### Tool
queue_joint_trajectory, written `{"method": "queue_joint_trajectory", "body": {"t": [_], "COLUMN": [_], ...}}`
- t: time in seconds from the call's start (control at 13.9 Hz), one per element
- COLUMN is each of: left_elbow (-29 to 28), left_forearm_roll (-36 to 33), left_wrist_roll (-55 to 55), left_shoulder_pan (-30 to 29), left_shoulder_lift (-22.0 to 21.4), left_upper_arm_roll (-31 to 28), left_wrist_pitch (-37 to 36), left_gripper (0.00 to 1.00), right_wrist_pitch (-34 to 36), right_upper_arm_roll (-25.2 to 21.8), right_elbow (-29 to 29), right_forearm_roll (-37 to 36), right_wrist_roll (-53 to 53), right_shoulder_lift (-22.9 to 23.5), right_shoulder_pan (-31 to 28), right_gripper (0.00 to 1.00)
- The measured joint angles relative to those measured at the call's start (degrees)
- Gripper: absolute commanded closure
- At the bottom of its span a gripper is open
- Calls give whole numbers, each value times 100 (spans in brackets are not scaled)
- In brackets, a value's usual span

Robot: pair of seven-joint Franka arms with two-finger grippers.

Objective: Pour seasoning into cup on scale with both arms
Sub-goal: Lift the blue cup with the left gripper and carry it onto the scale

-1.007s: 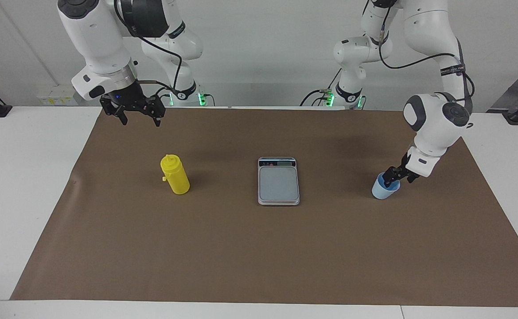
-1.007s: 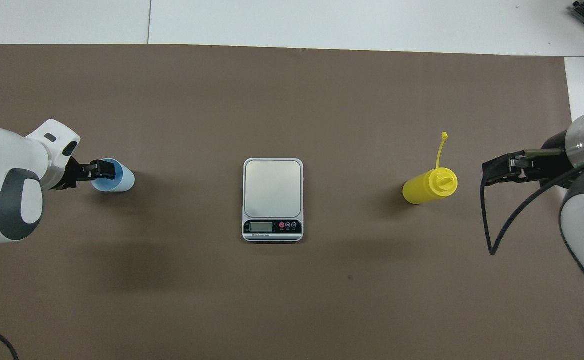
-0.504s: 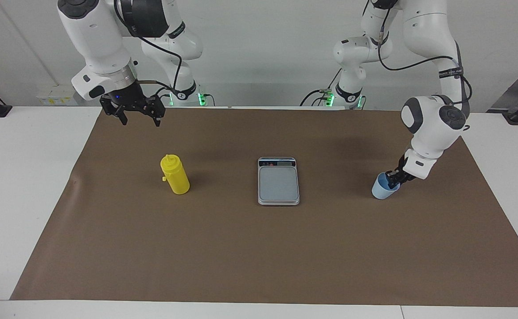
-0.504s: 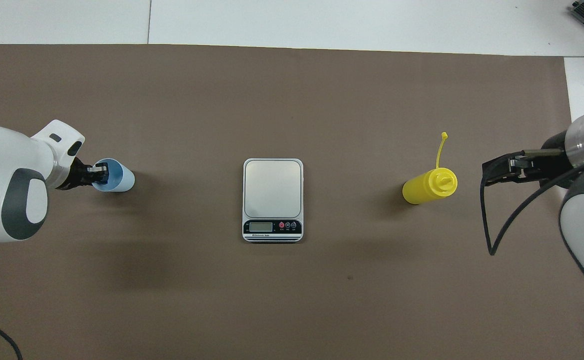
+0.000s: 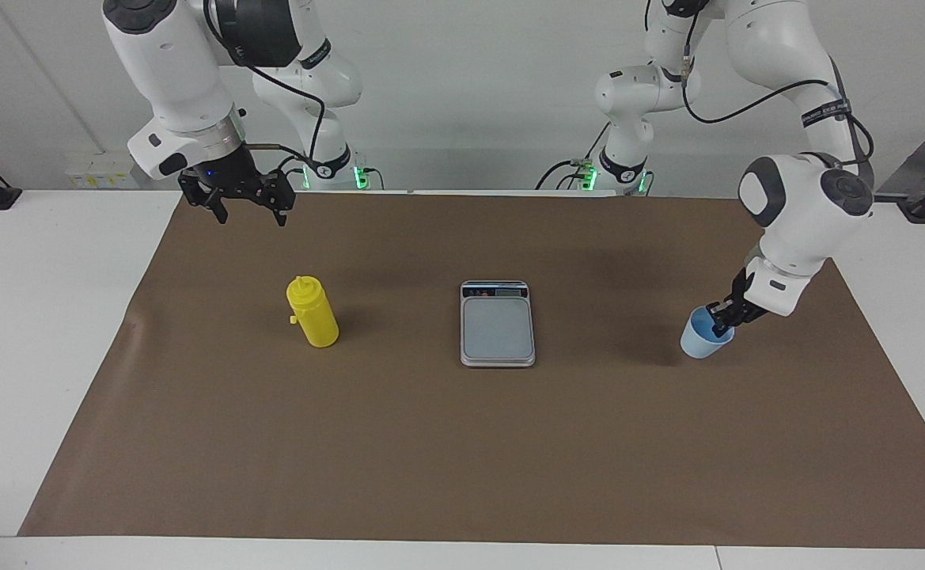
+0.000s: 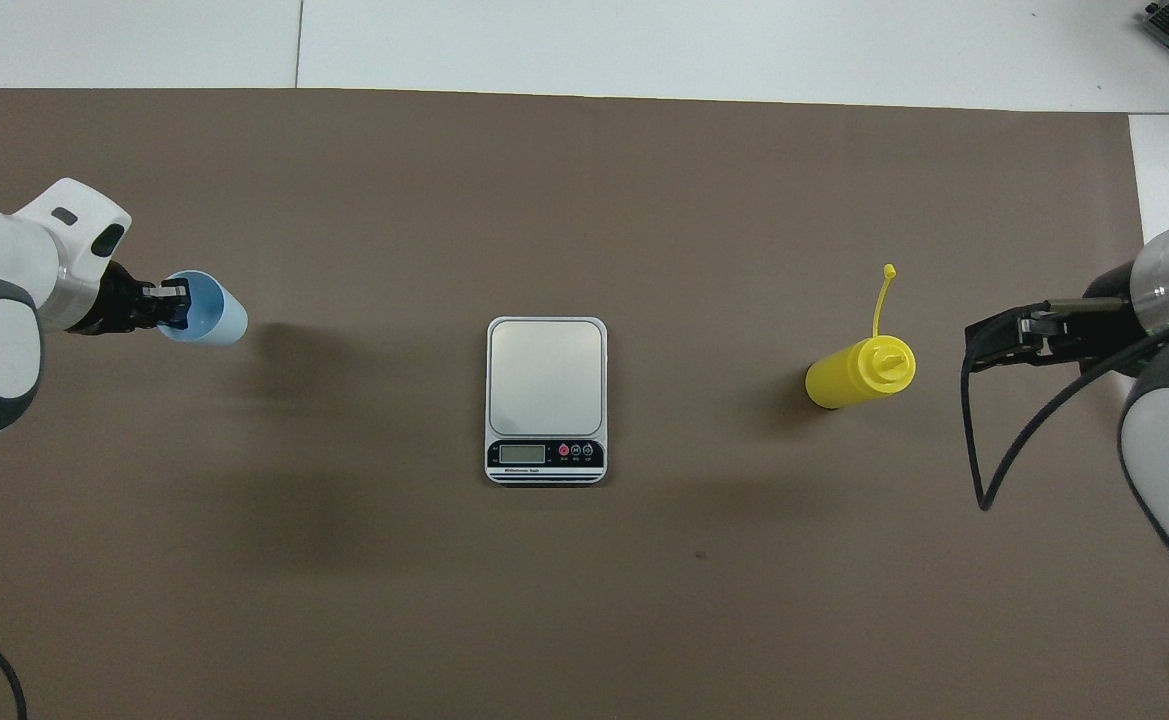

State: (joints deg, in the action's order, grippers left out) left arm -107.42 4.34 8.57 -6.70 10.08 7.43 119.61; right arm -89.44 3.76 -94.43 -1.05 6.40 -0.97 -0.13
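Observation:
The light-blue cup [image 5: 698, 342] hangs a little above the brown mat at the left arm's end of the table, slightly tilted, its shadow apart from it. My left gripper [image 5: 722, 321] is shut on its rim; both show in the overhead view, the cup [image 6: 212, 322] and the gripper [image 6: 170, 306]. The yellow seasoning bottle [image 5: 313, 313] stands upright toward the right arm's end, its cap strap [image 6: 881, 297] sticking out. The silver scale [image 5: 498, 326] lies bare at the mat's middle, its display [image 6: 523, 454] nearest the robots. My right gripper [image 5: 248, 207] hangs open over the mat near the bottle [image 6: 859, 372], apart from it.
A brown mat [image 5: 462, 459] covers most of the white table [image 5: 27, 332]. Black cables [image 6: 984, 480] loop from the right arm's wrist. Open mat lies between the scale [image 6: 546, 372] and both the cup and the bottle.
My left gripper has closed on the cup's rim and lifted it off the mat, shifting it a little away from the robots. The right arm, bottle and scale have not moved.

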Motion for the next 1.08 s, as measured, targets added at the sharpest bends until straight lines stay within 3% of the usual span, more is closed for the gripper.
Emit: {"method": "queue_joint_trajectory", "body": {"t": [0.22,0.43,1.08], "left_elbow": [797,1379,1570], "left_forearm_roll": [185,187,122], "left_wrist_roll": [340,1123,2823], "left_shoulder_pan": [223,818,2623], "left_shoulder_lift": [35,247,602], "left_upper_arm_roll": [28,49,67], "left_wrist_pitch": [-773,-1133,-635], "left_gripper": [100,100,100], "right_wrist_pitch": [0,0,0], "right_upper_arm_roll": [0,0,0], "right_elbow": [0,0,0], "right_forearm_roll": [0,0,0], "right_wrist_roll": [0,0,0], "right_shoulder_lift": [0,0,0], "right_shoulder_pan": [0,0,0], "right_gripper": [0,0,0]}}
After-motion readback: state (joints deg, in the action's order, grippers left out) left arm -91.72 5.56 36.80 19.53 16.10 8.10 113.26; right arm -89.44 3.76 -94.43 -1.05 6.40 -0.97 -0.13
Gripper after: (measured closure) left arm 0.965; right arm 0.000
